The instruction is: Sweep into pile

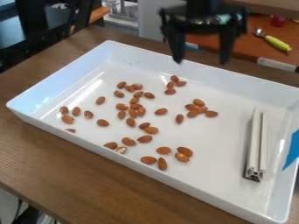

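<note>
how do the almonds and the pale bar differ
The almonds are small brown ovals, while the pale bar is long and straight. The almonds are scattered, some touching, some alone; the bar lies toward the right end of the white tray in this view. Both lie inside the tray.

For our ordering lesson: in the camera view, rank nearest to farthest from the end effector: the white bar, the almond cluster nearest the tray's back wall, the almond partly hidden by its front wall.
1. Almond cluster, below the end effector, slightly left.
2. White bar, right side of the tray.
3. Partly hidden almond, at the left.
</note>
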Motion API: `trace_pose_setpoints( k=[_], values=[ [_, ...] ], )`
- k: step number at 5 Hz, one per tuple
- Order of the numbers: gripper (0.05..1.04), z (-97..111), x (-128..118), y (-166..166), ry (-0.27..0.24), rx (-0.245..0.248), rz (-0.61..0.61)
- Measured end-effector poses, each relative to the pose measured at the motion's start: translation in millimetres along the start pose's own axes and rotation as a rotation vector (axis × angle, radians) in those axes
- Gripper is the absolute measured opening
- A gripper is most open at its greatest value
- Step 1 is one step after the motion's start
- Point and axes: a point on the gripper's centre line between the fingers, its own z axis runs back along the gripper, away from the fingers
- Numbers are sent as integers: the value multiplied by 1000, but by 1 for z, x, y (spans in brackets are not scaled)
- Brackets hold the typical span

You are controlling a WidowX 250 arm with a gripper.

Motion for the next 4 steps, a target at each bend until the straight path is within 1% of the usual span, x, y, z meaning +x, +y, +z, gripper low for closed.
trace_pose_setpoints(
  k=[1, 2, 3, 4],
  values=[
    [1000, -12, -11, -21, -25, 31, -50],
    [1000, -31, -23, -38, -15, 67, -72],
    [1000, -43, -30, -45, 3, 98, -48],
    [1000, -58, -35, -47, 35, 123, -16]
  ],
)
